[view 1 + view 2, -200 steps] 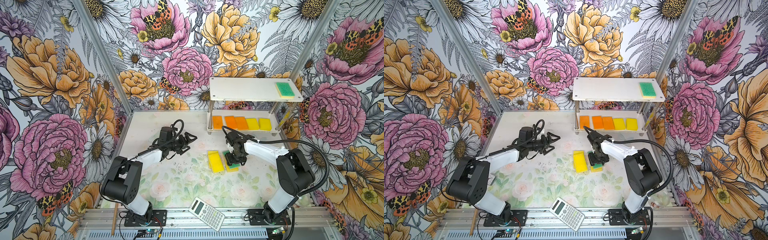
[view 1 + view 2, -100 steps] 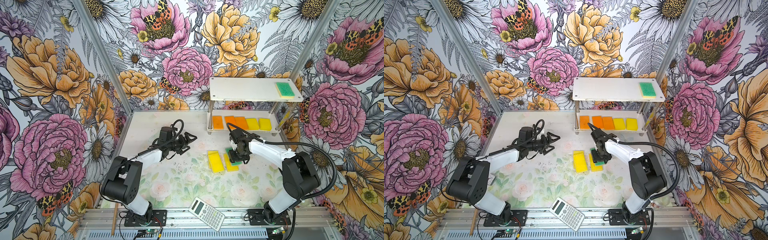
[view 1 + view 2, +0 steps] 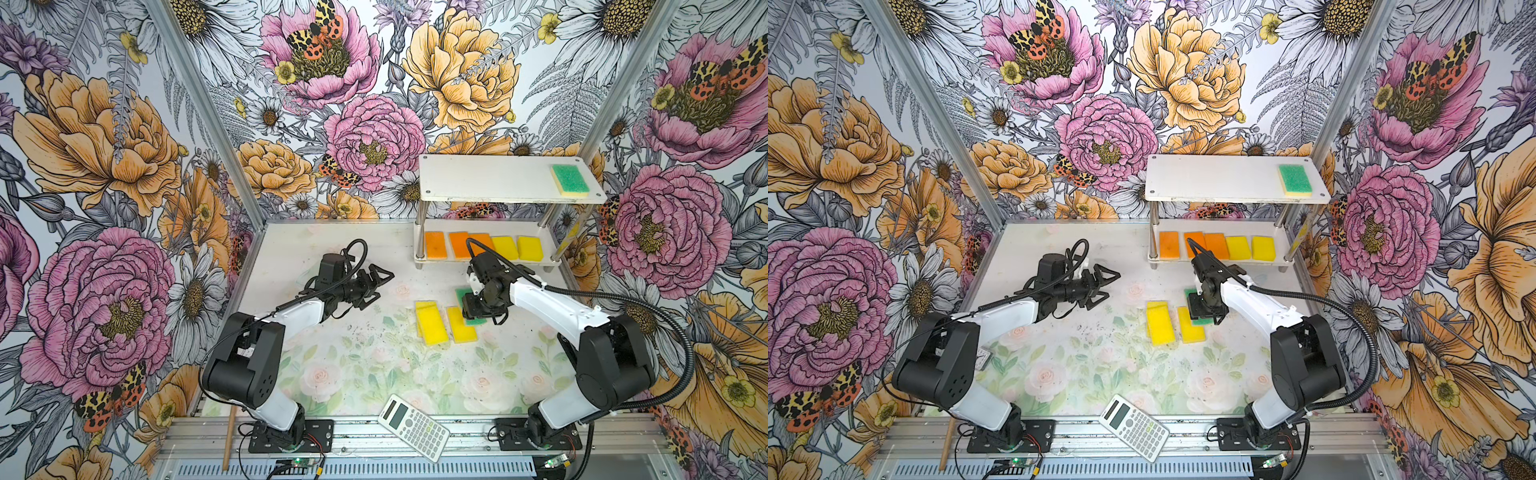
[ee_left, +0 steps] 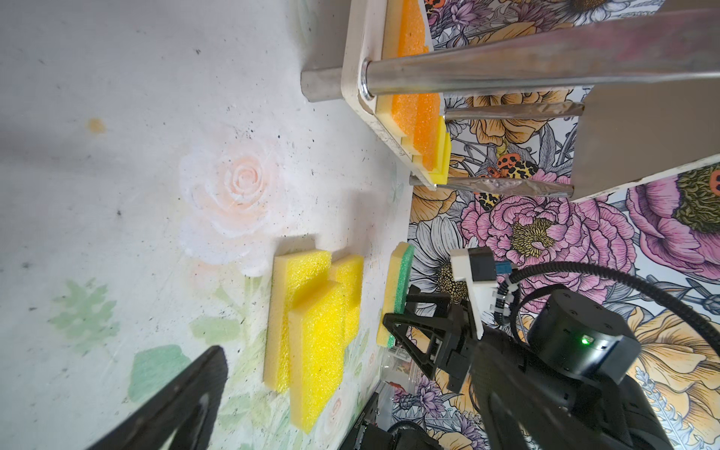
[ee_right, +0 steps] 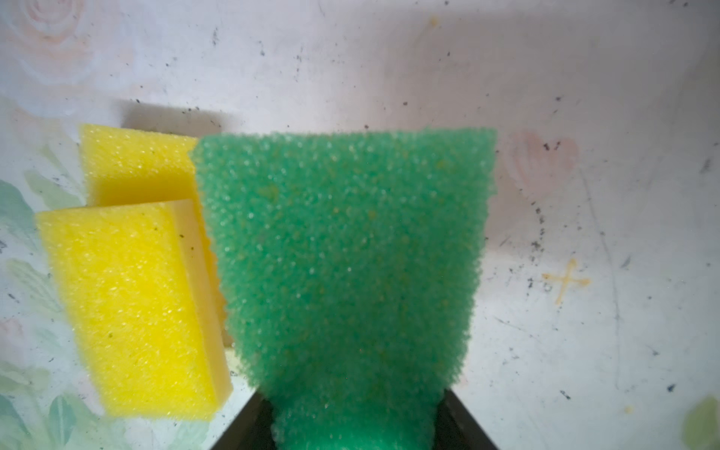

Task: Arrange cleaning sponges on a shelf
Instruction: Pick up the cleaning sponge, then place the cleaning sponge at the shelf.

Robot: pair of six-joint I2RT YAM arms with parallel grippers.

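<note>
The fingers [image 5: 245, 428] of the right gripper [image 3: 482, 308] are clamped on a green-topped sponge [image 5: 343, 253], squeezing it narrow. It looks just clear of the table [image 3: 332, 245], though that is hard to judge. Three yellow sponges [image 3: 432, 326] lie just to its left. Further left, the left gripper [image 3: 380, 286] hangs with its fingers spread wide and empty. The shelf [image 3: 478, 183] stands far right, with a row of sponges [image 3: 505, 248] on the lower board and a second green sponge [image 3: 569, 179] on top.

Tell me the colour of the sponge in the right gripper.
The sponge is green on top with a yellow base, clearest in the left wrist view.
</note>
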